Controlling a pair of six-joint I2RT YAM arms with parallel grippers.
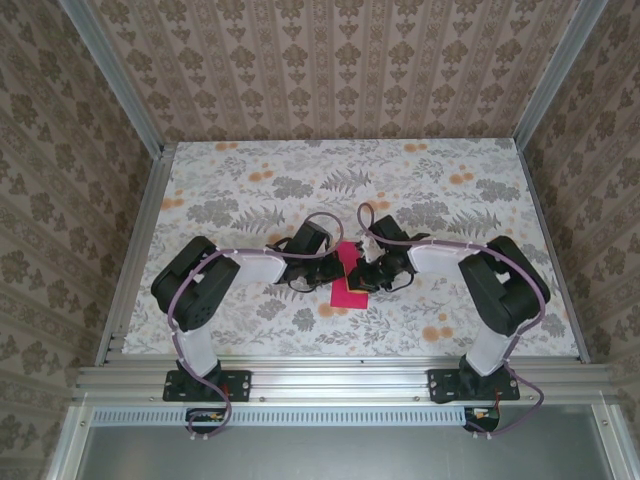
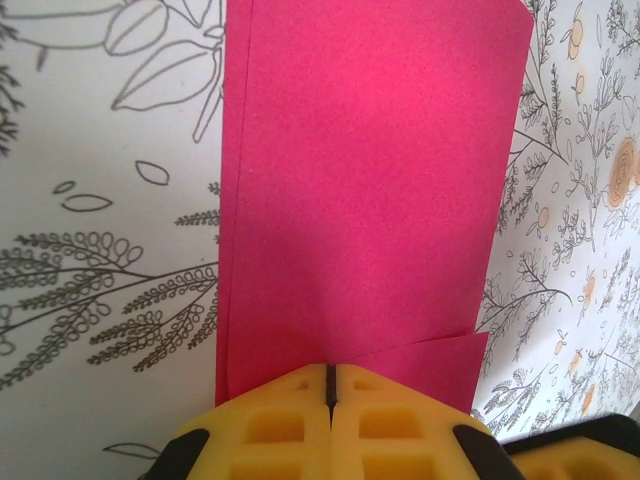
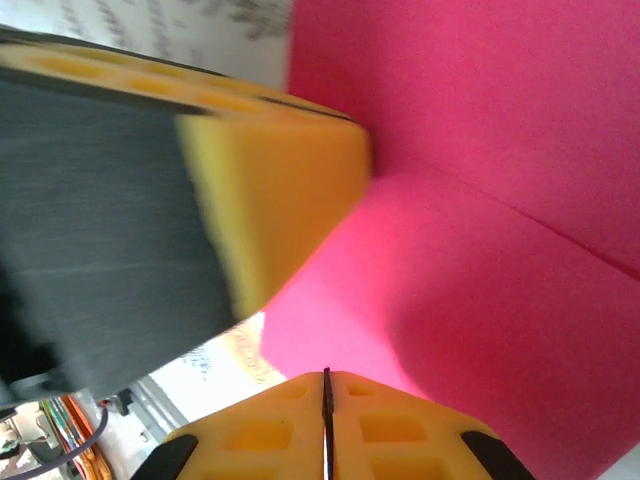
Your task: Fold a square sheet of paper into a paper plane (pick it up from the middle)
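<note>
The square sheet of paper (image 1: 349, 287) is magenta-pink and folded into a narrow long strip at the table's middle, between my two grippers. In the left wrist view the sheet (image 2: 370, 180) stretches away from my left gripper (image 2: 330, 368), with a small flap sticking out at the lower right. The left jaws are shut on the sheet's near edge. My right gripper (image 3: 326, 372) is opening over the creased pink sheet (image 3: 480, 300) from the other side. One yellow finger (image 3: 270, 190) of the left gripper presses against the paper close by. From above, the left gripper (image 1: 335, 268) and right gripper (image 1: 367, 274) almost touch.
The table (image 1: 250, 190) has a grey leaf print with small orange flowers (image 1: 436, 332). Aluminium rails (image 1: 340, 372) frame it, and patterned walls stand on three sides. Both arms bend inward, with their cables looping over the centre.
</note>
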